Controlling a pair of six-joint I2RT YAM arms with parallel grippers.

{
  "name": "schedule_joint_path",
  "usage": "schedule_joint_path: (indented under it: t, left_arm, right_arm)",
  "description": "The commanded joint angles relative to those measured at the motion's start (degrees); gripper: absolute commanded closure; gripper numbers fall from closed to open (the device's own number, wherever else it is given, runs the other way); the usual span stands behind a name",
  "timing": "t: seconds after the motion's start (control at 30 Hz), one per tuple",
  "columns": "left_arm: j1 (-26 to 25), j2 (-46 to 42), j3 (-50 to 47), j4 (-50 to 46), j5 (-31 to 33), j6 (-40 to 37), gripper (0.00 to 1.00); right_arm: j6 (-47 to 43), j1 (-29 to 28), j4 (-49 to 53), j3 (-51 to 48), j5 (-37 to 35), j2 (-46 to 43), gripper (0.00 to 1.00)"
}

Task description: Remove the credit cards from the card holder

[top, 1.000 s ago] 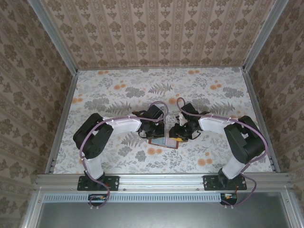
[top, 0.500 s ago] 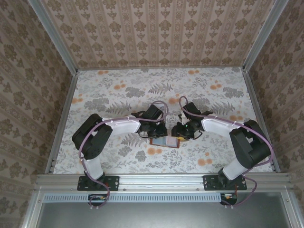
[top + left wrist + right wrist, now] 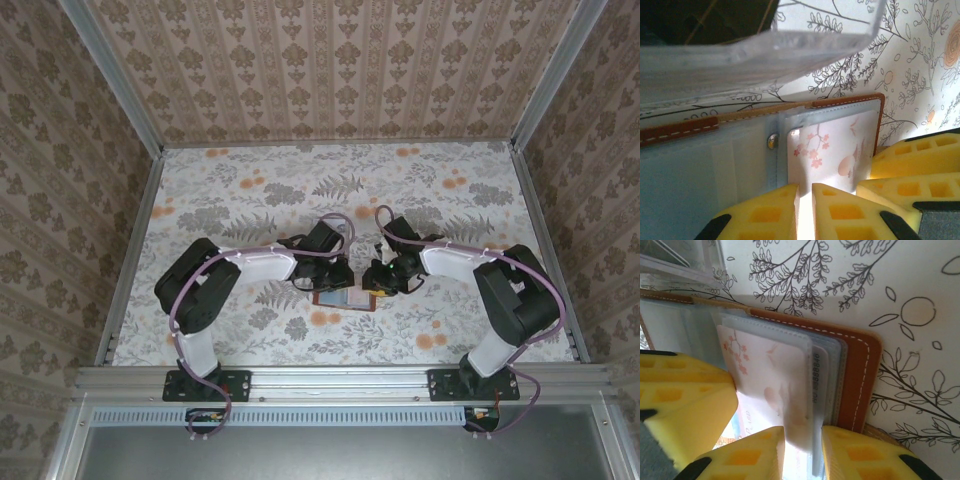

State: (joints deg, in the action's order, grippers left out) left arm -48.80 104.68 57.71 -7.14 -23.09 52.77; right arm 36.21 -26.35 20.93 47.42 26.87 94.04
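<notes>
Holder (image 3: pixel 345 298) lies open on the worktop, centre-near, between both hands, with a clear tray (image 3: pixel 765 50) just beside it. Cards (image 3: pixel 775 385) not yet out, stacked in the right-side pocket. Right hand (image 3: pixel 803 435) is pinched on the cards' edge. Left hand (image 3: pixel 805 192) is almost clenched over the fold; can't tell if it grips anything. Step: first extraction. Next: left pins the holder flat, right draws the cards straight out of the pocket.

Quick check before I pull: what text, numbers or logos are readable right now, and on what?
Second card, along its exposed edge: a row of raised digits, roughly "888846".
Front card: pink blossom artwork, no words legible.
Small print just beside the front card's lower edge: too blurred to read.
Card holder: no text, only white stitching.
</notes>
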Motion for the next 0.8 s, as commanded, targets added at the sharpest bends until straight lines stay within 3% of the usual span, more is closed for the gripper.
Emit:
schedule_joint_path:
  t: [0.0,0.47,0.77]
  left_arm:
    - [0.17,1.24,-0.85,0.59,-0.83,0.62,0.86]
    - [0.17,-2.13,0.86,-9.59,6.02,-2.73,0.81]
    - [-0.07,-3.42,0.97,-8.85,5.6,-2.6,0.8]
  right_arm:
    - [0.1,-0.04,-0.54,-0.66,1.18,1.15,0.73]
    - [-0.67,-0.02,1.76,0.04,-1.02,-0.11,0.77]
    - [-0.74,-0.02,3.07,0.74,-1.47,-1.5,0.77]
